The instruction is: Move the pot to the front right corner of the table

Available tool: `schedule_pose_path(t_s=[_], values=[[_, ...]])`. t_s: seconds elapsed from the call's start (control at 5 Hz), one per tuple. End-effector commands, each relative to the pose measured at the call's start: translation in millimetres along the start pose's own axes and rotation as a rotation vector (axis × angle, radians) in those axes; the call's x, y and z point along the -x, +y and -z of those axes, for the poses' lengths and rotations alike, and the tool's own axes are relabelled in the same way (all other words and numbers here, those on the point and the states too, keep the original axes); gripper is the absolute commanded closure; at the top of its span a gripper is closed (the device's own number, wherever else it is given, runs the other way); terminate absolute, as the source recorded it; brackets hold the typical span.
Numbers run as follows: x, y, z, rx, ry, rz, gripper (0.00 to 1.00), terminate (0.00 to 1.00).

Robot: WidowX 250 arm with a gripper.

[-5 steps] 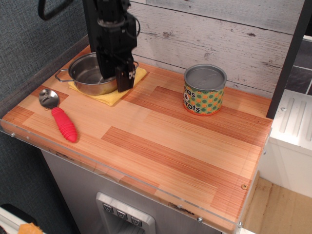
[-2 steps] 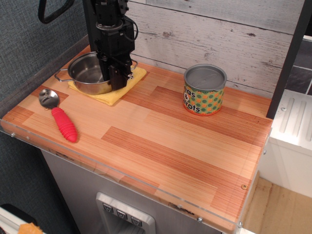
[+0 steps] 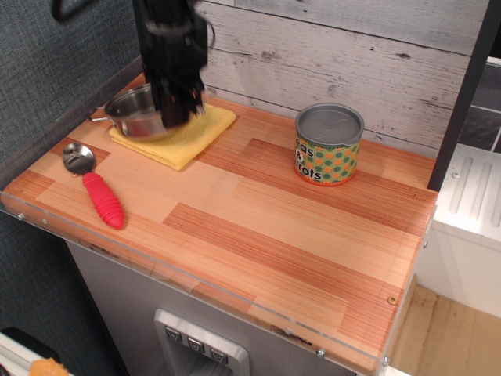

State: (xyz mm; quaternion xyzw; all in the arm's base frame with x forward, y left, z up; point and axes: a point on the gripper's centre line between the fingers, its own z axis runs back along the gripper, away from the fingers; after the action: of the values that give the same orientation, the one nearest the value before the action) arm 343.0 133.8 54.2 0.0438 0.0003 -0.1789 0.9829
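A: The pot [image 3: 135, 114] sits at the back left corner, tilted over the yellow cloth [image 3: 178, 133], the blurred gripper [image 3: 176, 110] at its right rim. Fingers look clamped on that rim, though motion blur hides the tips.

B: So barely started?

A: I'd say so. The front right corner of the table [image 3: 313, 258] lies well apart, with the can [image 3: 329, 145] at the back and the spoon [image 3: 95, 186] at the left edge.

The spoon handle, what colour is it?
Bright red, on the spoon; clearest in the observation.image view.
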Motion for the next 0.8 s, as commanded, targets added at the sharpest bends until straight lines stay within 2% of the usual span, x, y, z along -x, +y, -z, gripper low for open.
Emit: schedule_pose_path(t_s=[0.0, 0.2, 0.4, 0.6], values=[[-0.2, 1.0, -62.3, -0.132, -0.062, -0.019, 1.0, 0.0], [3.1, -8.1, -78.8, -0.227, 0.017, -0.091, 1.0, 0.0], [9.1, -27.0, -91.2, -0.238, 0.082, -0.208, 1.0, 0.0], [17.5, -50.2, -100.0, -0.222, 0.104, -0.369, 1.0, 0.0]])
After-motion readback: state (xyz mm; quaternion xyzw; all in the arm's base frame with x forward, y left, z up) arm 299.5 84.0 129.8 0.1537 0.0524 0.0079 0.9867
